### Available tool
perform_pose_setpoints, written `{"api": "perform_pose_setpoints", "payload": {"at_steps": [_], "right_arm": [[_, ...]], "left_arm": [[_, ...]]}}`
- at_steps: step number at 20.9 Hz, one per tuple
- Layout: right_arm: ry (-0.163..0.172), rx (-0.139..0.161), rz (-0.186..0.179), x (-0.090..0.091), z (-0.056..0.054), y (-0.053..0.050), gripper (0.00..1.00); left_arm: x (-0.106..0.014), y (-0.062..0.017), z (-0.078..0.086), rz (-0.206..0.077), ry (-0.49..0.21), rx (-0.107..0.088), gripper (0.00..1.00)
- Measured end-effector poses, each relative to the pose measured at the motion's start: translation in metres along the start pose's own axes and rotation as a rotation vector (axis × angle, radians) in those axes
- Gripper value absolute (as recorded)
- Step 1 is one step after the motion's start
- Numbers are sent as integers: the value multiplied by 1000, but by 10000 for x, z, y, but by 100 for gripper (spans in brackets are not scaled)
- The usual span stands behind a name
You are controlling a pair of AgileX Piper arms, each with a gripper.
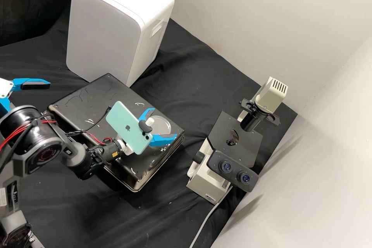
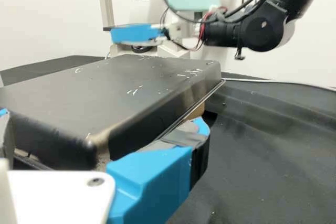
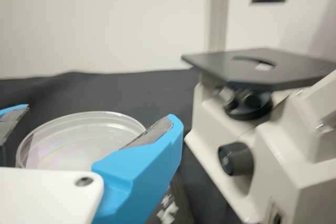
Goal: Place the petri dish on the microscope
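Observation:
The clear petri dish is held above the right corner of a glossy black box. My right gripper is low over that corner and closed on the dish, one blue finger on each side, gripping its rim. The grey-and-white microscope stands to the right of the box, its flat black stage bare. My left gripper is open at the bench's far left, level with the box's left corner and holding nothing.
A tall white appliance stands behind the box. The bench is covered in black cloth. A grey cable runs from the microscope toward the front edge. A white wall closes in the right side, just beyond the microscope.

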Motion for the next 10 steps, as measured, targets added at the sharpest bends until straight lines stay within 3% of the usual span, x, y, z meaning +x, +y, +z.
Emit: {"api": "perform_pose_setpoints", "payload": {"at_steps": [6, 10], "right_arm": [[32, 35, 79, -63, -27, 289, 0], [25, 51, 103, -79, 3, 369, 0]], "left_arm": [[0, 0, 0, 0, 0, 0, 100], [0, 0, 0, 0, 0, 0, 100]]}}
